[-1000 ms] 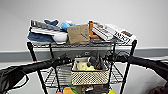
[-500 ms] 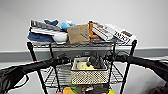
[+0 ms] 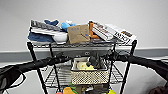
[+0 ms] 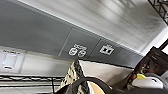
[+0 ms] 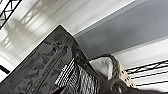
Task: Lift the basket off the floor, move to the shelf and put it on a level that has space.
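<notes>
Nothing much has shifted since a moment ago: the basket (image 3: 89, 73) sits at the same spot on the rack's second level (image 3: 115, 75), and both arms reach in as before. From where I stand, the left gripper (image 3: 65, 58) comes in at the basket's left end and the right gripper (image 3: 109, 55) at its right end, each close above the rim, but whether their fingers are spread or pinching the rim I cannot tell, since the dark arms blur together with the posts. The basket itself is cream-white with mesh sides, resting on the grey wire grid between the four black posts of the shelf (image 3: 33, 56), and it carries some yellow and dark things (image 3: 86, 65) inside. From the left wrist, the basket's woven corner (image 4: 75, 75) shows near the camera, with a grey wall strip and sockets (image 4: 77, 50) behind it. From the right wrist, the basket's rim (image 5: 117, 70) shows beside a dark glossy box (image 5: 45, 67). Above the basket, the top tier is piled with boxes (image 3: 110, 33), a brown paper packet (image 3: 78, 33) and blue cloth (image 3: 37, 37). Below it, colourful toys (image 3: 68, 90) lie on the next tier down. Behind stands a pale wall (image 3: 87, 12) with a grey band.
</notes>
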You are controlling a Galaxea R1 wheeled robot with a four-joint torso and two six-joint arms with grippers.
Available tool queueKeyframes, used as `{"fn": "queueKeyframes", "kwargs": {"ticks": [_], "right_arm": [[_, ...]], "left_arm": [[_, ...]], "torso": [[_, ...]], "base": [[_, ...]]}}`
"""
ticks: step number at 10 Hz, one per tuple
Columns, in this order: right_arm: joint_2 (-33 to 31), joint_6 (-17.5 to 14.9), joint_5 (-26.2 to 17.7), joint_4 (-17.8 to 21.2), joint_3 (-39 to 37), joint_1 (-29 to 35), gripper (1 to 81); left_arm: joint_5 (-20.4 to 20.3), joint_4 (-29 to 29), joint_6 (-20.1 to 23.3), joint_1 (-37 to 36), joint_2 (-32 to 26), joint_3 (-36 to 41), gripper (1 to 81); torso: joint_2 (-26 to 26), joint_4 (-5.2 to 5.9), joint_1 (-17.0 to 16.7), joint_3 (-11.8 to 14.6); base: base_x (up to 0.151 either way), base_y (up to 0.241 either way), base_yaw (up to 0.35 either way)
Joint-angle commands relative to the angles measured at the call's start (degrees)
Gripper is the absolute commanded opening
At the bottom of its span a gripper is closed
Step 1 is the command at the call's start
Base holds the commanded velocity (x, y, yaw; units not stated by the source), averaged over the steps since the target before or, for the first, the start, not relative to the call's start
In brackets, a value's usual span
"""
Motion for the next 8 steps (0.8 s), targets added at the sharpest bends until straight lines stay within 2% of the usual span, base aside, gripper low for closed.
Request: {"fn": "queueKeyframes", "kwargs": {"ticks": [1,4,8], "right_arm": [[-3.41,0.53,0.52,0.01,4.52,11.29,81.1],[-8.44,1.67,1.58,-0.25,10.60,10.06,81.1],[-18.18,4.30,5.88,-0.25,23.06,6.90,81.1]], "left_arm": [[0.40,0.35,0.13,-10.80,-1.83,1.93,81.1],[0.31,0.27,0.05,-10.54,-6.32,8.09,81.1],[-0.57,0.09,-0.04,-7.81,-15.00,18.10,81.1]], "torso": [[0.00,0.00,0.00,0.00],[0.00,0.00,0.00,0.00],[0.00,0.00,0.00,0.00]], "base": [[0.000,0.000,0.000],[0.000,0.000,0.000],[0.000,0.000,0.000]]}}
